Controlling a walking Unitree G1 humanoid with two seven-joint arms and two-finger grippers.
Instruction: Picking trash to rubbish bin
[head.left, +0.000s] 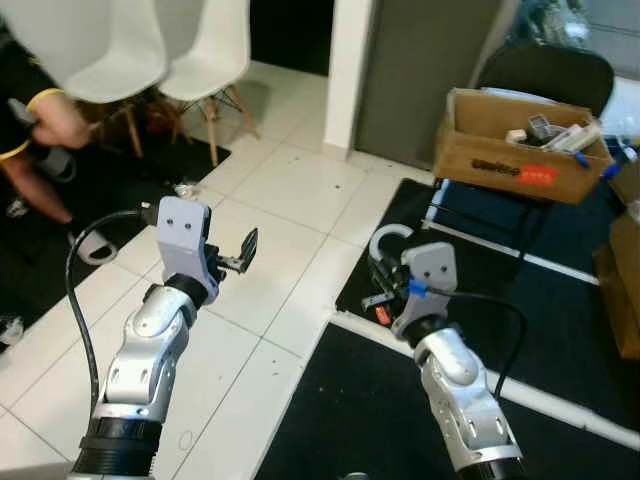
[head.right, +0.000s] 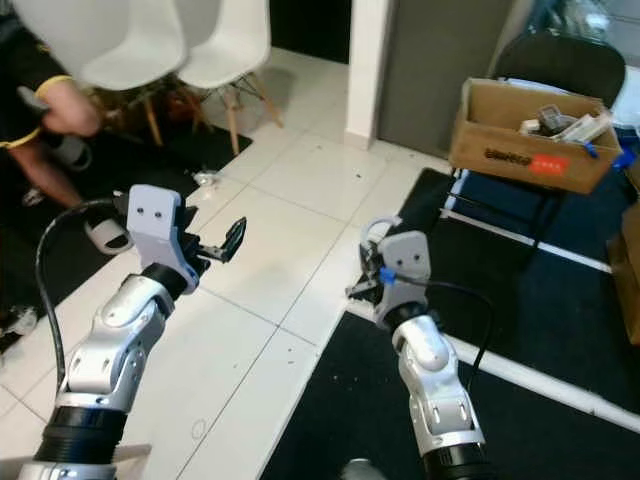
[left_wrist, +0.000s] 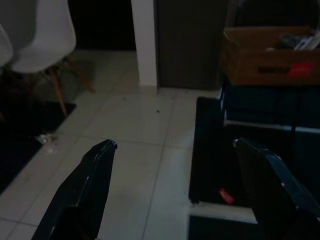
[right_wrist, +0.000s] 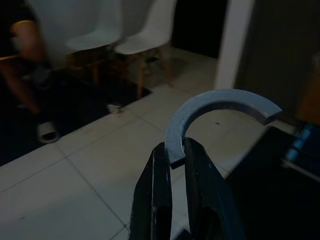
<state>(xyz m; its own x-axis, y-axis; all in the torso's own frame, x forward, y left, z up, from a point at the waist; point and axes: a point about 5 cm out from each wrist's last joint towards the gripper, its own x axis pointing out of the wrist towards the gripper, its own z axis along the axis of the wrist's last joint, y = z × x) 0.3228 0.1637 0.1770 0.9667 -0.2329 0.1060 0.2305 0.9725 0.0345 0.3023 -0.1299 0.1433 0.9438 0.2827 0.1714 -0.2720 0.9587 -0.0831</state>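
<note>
Above tiled floor (head.left: 300, 190), right pincer (right_wrist: 173, 160) pinching grey half-ring (right_wrist: 210, 112)

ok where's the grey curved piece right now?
The grey curved piece is pinched at one end by the right gripper, held above the edge where the white tiles meet the black mat, right of centre in the eye views.

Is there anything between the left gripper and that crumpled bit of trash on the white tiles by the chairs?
Nothing visible. The left gripper is open above bare white tiles, and the crumpled trash lies ahead near the mat's edge. The right gripper holds a grey curved piece.
</note>
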